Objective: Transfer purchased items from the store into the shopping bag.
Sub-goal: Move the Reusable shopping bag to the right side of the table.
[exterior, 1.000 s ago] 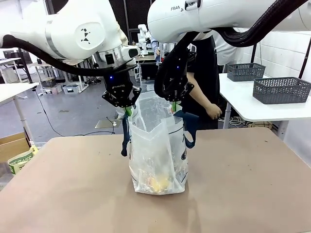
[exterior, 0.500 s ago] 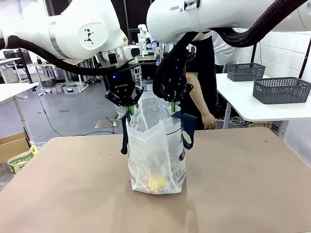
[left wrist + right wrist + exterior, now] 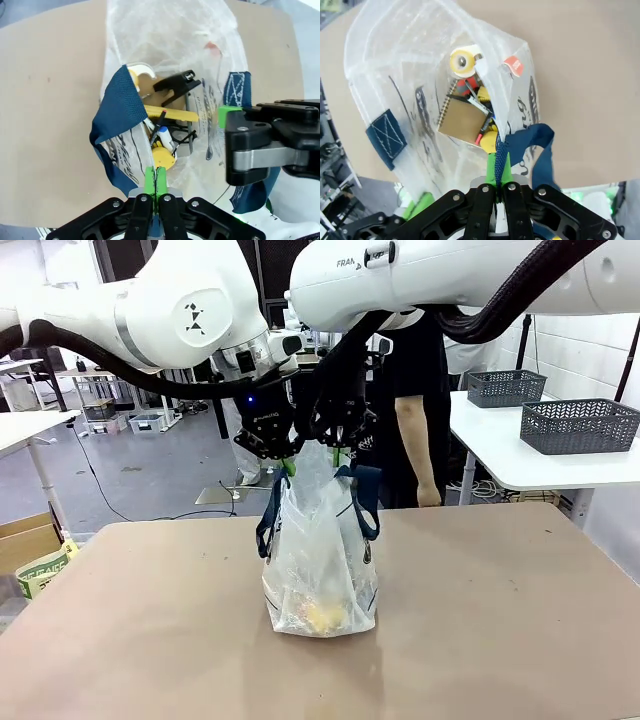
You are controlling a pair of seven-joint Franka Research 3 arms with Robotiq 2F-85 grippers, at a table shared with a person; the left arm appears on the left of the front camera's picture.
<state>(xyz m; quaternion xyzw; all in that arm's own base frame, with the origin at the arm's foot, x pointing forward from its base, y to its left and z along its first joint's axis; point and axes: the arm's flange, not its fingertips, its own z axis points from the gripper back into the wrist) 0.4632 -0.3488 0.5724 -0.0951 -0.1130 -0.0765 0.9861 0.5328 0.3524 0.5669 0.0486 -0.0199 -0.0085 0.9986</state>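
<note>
While left claw (image 3: 155,181) and right claw (image 3: 498,172) pinch the top of translucent clear plastic tote (image 3: 320,560), film may slip; tote slumps, yellow goods (image 3: 162,158) spill.

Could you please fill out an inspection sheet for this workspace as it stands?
Surface: tan table, bare around the bag.
Job's things: shopping bag upright mid-table, held at its top; purchased items inside it; two lattice baskets on a white side table.
Clutter: cardboard box beside the table's left edge.
Grippers: left gripper shut on the bag's rim; right gripper shut on a navy handle.
Cables: black hoses along both arms.
Surroundings: a person stands beyond the table.
</note>
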